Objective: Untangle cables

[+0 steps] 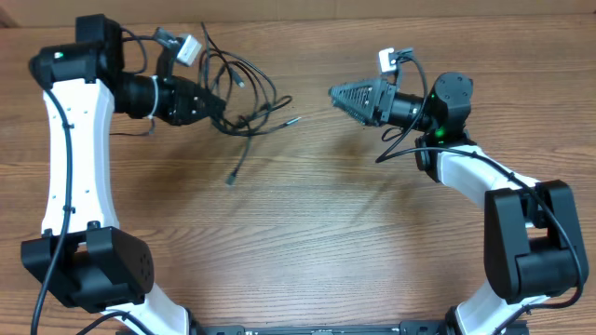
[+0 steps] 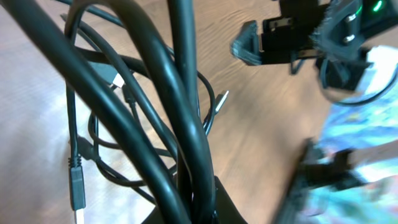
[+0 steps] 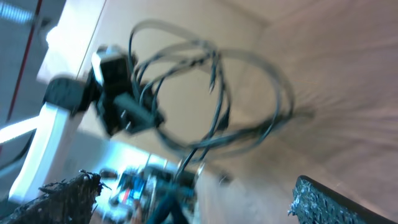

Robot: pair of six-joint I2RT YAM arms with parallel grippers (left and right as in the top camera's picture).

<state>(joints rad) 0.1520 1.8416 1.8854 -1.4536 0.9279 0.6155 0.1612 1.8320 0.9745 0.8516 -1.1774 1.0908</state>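
Cables (image 1: pixel 244 104) black, thin; looped in one tangle

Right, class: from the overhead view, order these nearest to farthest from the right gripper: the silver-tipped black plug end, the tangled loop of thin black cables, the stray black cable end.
1. Silver-tipped plug end, just left of the right gripper.
2. Tangled loop of cables, farther left, in the left gripper.
3. Stray cable end, alone, nearer the robot.
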